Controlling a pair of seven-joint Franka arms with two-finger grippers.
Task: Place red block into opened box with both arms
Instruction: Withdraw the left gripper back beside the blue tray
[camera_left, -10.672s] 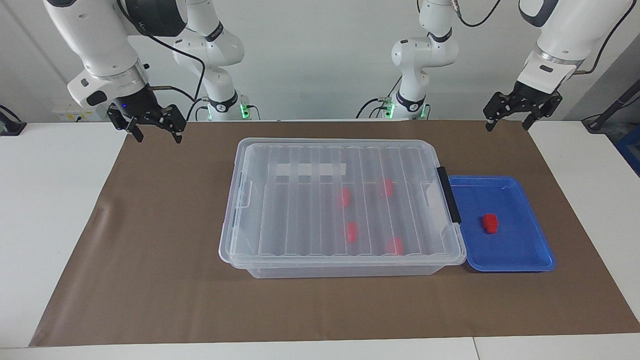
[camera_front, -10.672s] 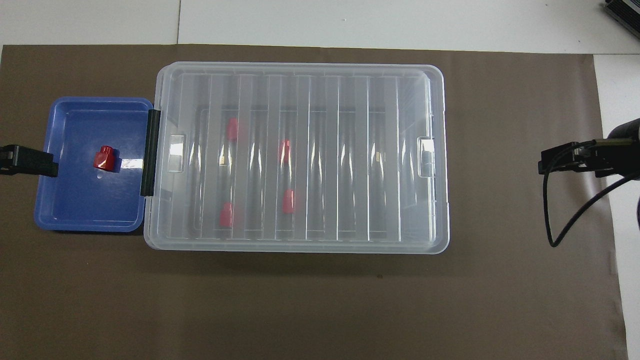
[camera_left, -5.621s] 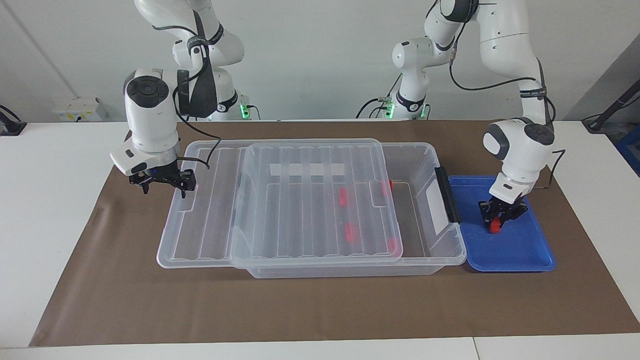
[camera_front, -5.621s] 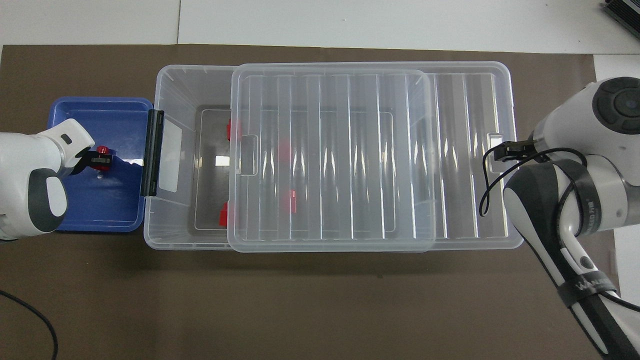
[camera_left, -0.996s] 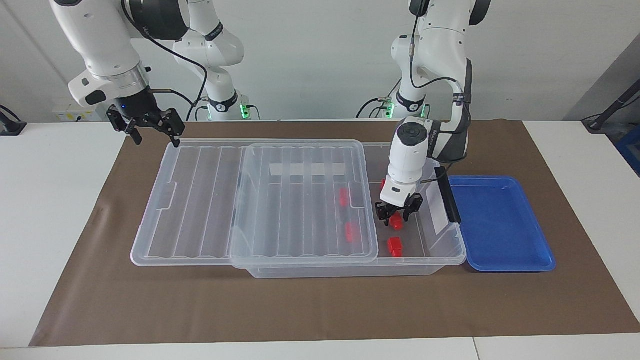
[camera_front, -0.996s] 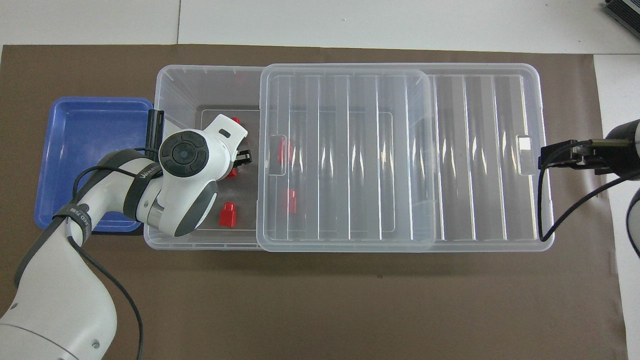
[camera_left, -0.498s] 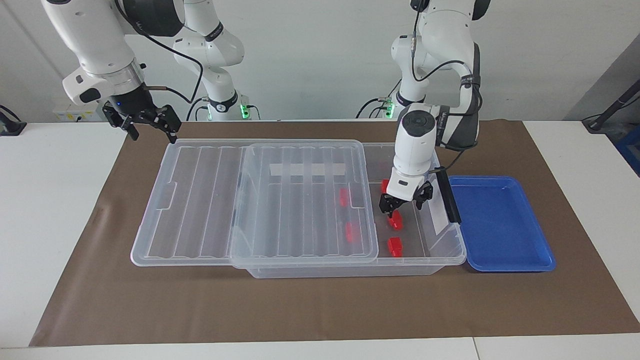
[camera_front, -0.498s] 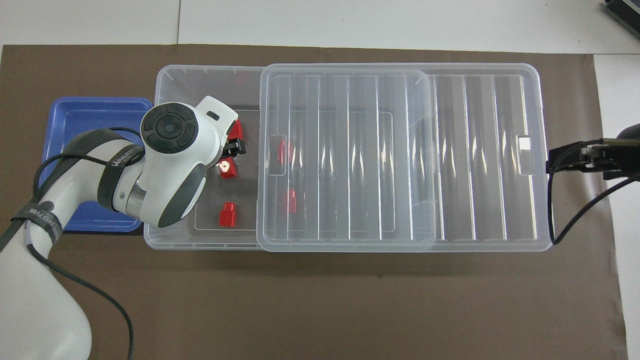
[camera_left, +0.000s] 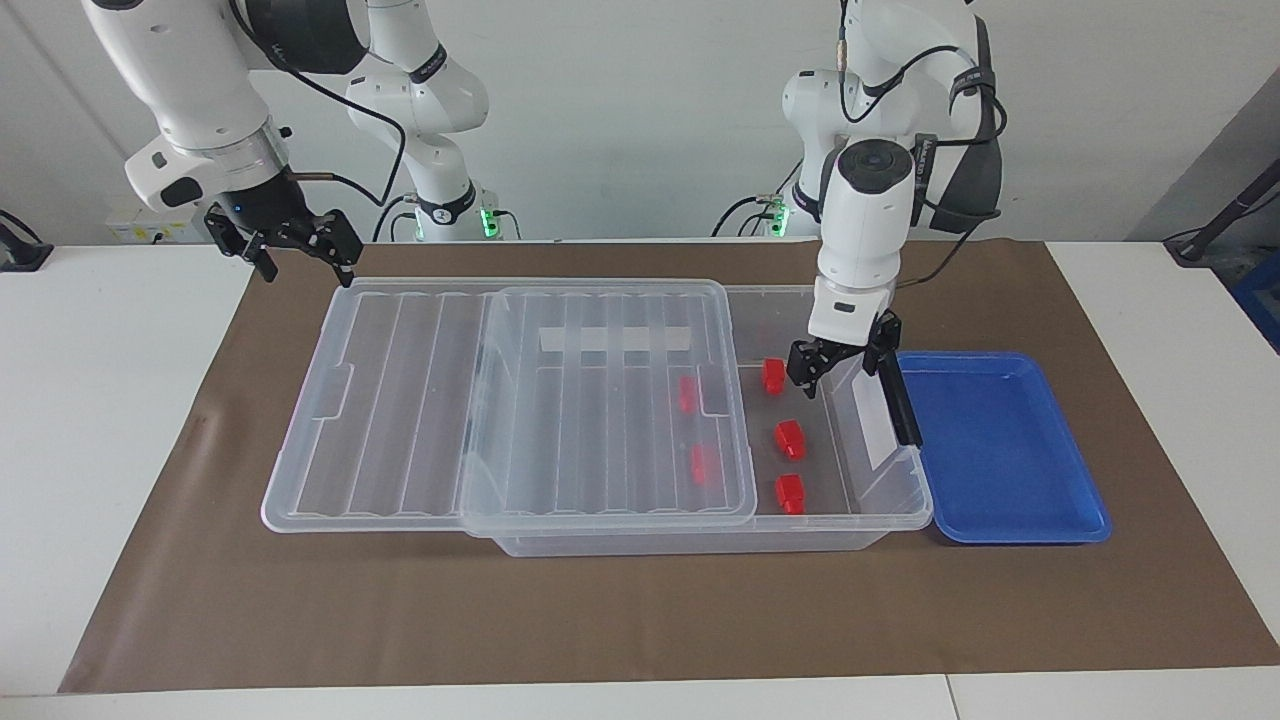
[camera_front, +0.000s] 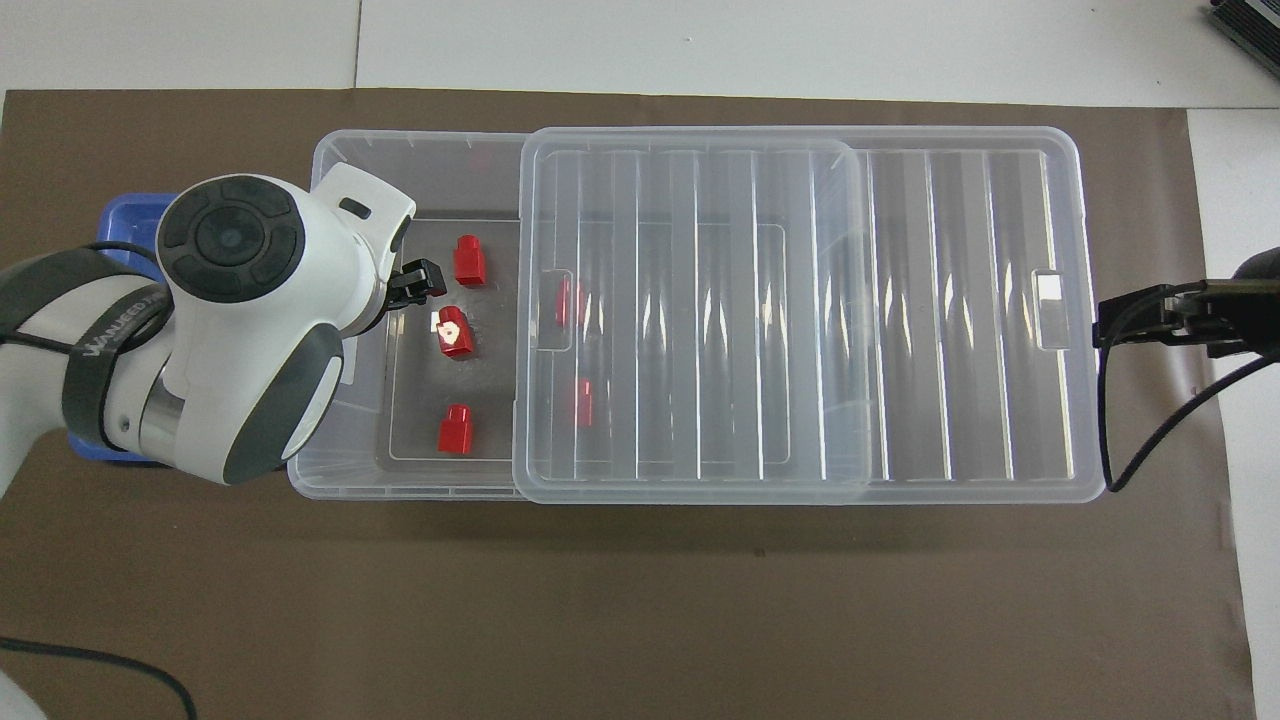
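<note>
Red block (camera_left: 790, 439) now lies free on the floor of the box (camera_left: 905, 478), between two look-alike blocks in the uncovered end, released by the left tool (camera_left: 840, 362). That tool has risen above the box with fingers spread and empty; placement appears complete. The right tool (camera_left: 295, 243), also spread, waits over the counter just off the slid-back lid (camera_left: 400, 400).

Clear glossy plastic box (camera_left: 880, 520) and ribbed lid (camera_left: 420, 400), glossy red block (camera_left: 790, 440), matt brown mat (camera_left: 600, 620).
</note>
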